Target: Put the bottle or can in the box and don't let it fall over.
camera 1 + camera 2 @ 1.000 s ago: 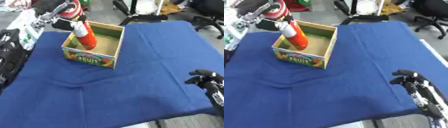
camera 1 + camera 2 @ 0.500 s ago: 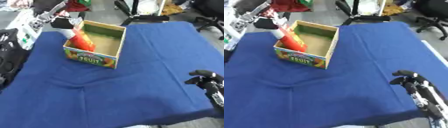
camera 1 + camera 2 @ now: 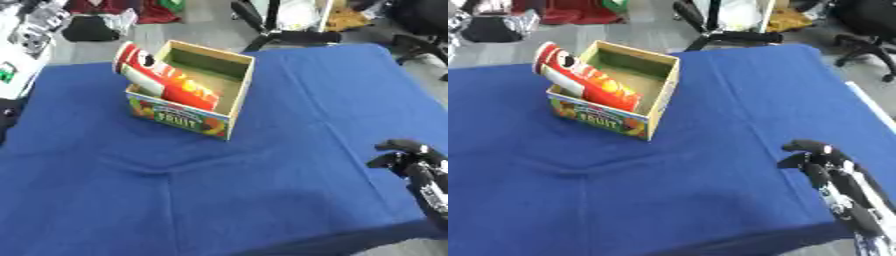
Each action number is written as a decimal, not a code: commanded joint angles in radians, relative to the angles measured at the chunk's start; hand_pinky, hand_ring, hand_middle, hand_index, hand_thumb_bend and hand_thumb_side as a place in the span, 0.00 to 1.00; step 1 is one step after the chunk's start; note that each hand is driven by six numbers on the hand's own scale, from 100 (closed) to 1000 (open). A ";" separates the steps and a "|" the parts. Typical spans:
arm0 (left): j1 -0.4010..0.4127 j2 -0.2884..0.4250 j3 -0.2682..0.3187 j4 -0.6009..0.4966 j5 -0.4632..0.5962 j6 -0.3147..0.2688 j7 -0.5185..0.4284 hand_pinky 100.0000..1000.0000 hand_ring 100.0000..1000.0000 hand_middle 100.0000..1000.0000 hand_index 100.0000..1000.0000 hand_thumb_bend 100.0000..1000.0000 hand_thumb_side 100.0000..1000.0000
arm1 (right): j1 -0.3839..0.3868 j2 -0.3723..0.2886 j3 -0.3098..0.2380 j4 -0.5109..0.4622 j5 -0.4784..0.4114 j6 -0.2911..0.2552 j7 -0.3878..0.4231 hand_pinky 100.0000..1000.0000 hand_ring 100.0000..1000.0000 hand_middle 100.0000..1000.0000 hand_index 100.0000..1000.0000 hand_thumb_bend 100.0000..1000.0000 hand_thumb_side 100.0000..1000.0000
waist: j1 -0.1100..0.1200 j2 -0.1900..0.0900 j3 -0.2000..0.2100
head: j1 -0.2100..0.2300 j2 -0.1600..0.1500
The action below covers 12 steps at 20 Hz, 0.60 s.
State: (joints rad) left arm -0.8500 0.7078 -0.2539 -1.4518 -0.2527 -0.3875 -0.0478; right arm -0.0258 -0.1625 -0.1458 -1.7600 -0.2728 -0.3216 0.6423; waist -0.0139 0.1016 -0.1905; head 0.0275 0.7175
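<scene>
Left eye view: red can (image 3: 163, 80) tilted over box (image 3: 229, 103) rim, upper end outside. Right eye view: right hand (image 3: 826, 167) curled, empty; left hand partly seen at the upper left.

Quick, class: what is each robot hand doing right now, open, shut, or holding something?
Left hand: open at the upper left, holding nothing.
Right hand: idle at the lower right on the blue cloth, fingers curled, holding nothing.

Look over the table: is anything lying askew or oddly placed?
Yes. The red cylindrical can is not upright: it leans steeply inside the open cardboard fruit box, its top end poking out over the box's left wall.
</scene>
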 commanded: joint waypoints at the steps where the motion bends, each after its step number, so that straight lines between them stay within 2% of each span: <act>1: 0.080 0.104 0.062 -0.223 0.209 0.063 -0.033 0.81 0.92 0.90 1.00 0.00 0.44 | -0.005 -0.016 -0.010 -0.012 0.004 0.001 -0.009 0.71 0.64 0.72 0.80 0.00 0.44 | 0.000 -0.013 0.006 | -0.009 -0.016; 5: 0.312 0.115 0.155 -0.446 0.439 0.134 -0.075 0.72 0.89 0.86 1.00 0.00 0.53 | -0.005 -0.013 -0.017 -0.014 0.007 -0.002 -0.014 0.71 0.64 0.72 0.80 0.00 0.44 | -0.003 -0.006 0.024 | -0.018 -0.019; 8: 0.489 0.044 0.227 -0.535 0.544 0.153 -0.127 0.67 0.86 0.84 0.99 0.00 0.59 | -0.003 -0.011 -0.022 -0.015 0.011 -0.003 -0.019 0.71 0.63 0.72 0.80 0.00 0.44 | -0.003 -0.001 0.036 | -0.021 -0.017; 12: 0.639 -0.088 0.287 -0.547 0.563 0.162 -0.200 0.64 0.84 0.82 0.99 0.00 0.67 | -0.001 -0.008 -0.024 -0.014 0.016 -0.002 -0.022 0.71 0.63 0.72 0.80 0.00 0.45 | -0.004 0.001 0.055 | -0.007 -0.007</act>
State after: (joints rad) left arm -0.2077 0.6364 0.0020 -1.9769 0.2990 -0.2283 -0.2267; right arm -0.0248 -0.1624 -0.1611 -1.7600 -0.2612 -0.3241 0.6241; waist -0.0198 0.1097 -0.1348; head 0.0157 0.7114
